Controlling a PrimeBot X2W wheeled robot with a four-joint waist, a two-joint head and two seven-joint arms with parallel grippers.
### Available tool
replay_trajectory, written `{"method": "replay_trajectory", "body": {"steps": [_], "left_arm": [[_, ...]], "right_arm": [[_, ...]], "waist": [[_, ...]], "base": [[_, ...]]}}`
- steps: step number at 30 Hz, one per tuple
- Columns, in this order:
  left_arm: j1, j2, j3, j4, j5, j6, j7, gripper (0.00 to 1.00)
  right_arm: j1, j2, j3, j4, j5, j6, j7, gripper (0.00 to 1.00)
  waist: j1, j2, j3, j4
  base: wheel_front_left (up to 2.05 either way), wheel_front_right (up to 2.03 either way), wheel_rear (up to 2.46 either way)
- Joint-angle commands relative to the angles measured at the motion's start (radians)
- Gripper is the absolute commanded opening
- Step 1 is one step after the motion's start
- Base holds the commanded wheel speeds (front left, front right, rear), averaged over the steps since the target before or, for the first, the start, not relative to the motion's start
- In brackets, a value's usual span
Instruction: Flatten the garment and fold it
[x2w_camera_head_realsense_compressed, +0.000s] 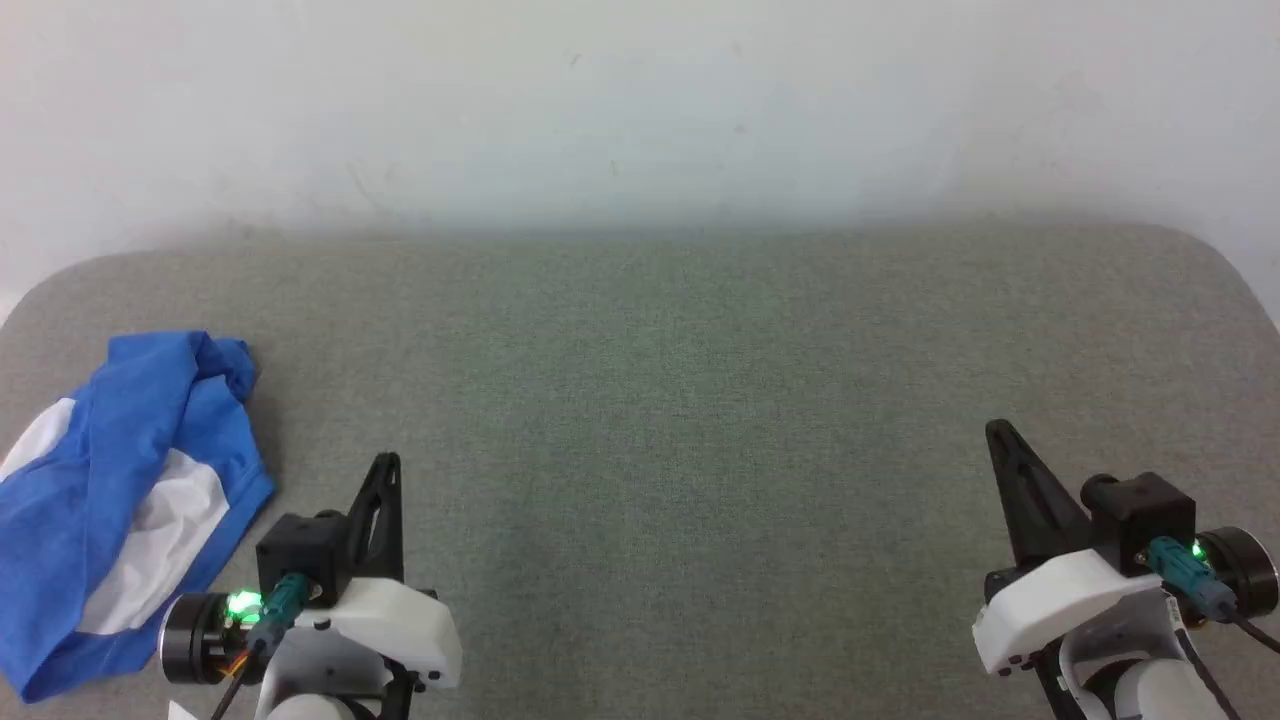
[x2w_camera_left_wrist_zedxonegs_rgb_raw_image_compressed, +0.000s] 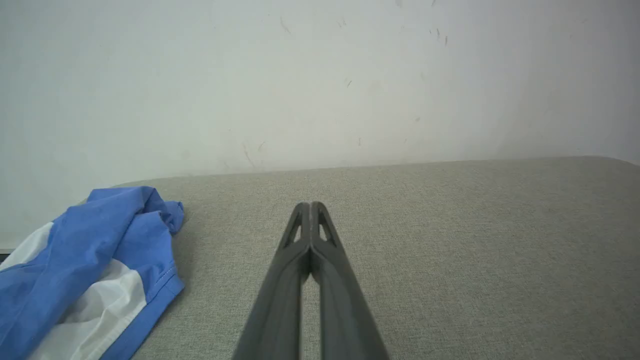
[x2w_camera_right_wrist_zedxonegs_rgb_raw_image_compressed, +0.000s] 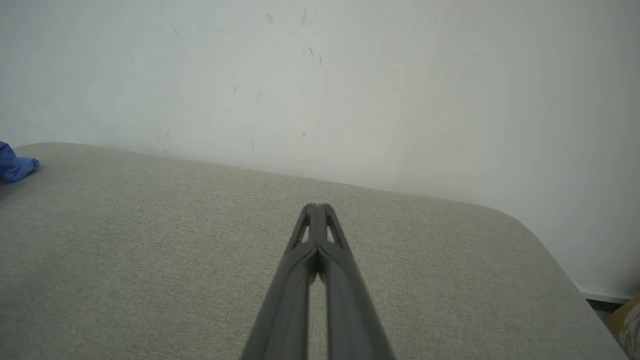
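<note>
A broad table (x2w_camera_head_realsense_compressed: 680, 400) covered in grey-green woven fabric spreads across the foreground, its far corners rounded. Behind its far edge rises a plain white wall (x2w_camera_head_realsense_compressed: 640, 100) flecked with small dark scuffs (x2w_camera_left_wrist_zedxonegs_rgb_raw_image_compressed: 247, 152). The light is soft and even, with a faint shadow along the wall's foot.

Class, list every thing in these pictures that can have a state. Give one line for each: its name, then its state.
Shirt: crumpled in a heap at the left end of the table, not flattened, not folded.
Left claw: shut, empty, clear of the shirt.
Right claw: shut, empty, over bare table.
</note>
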Motion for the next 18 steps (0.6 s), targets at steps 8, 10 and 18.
{"method": "replay_trajectory", "body": {"steps": [8, 10, 18], "left_arm": [[0.005, -0.003, 0.003, -0.006, 0.006, -0.008, 0.000, 0.00], [0.005, -0.003, 0.003, -0.006, 0.006, -0.008, 0.000, 0.00], [0.005, -0.003, 0.003, -0.006, 0.006, -0.008, 0.000, 0.00]], "right_arm": [[0.014, 0.003, -0.001, -0.003, -0.007, -0.001, 0.000, 0.00], [0.014, 0.003, -0.001, -0.003, -0.007, -0.001, 0.000, 0.00], [0.014, 0.003, -0.001, -0.003, -0.007, -0.001, 0.000, 0.00]], "waist": [[0.0000, 0.0000, 0.000, 0.000], [0.0000, 0.0000, 0.000, 0.000], [0.0000, 0.0000, 0.000, 0.000]], "base": [[0.00, 0.00, 0.00], [0.00, 0.00, 0.00], [0.00, 0.00, 0.00]]}}
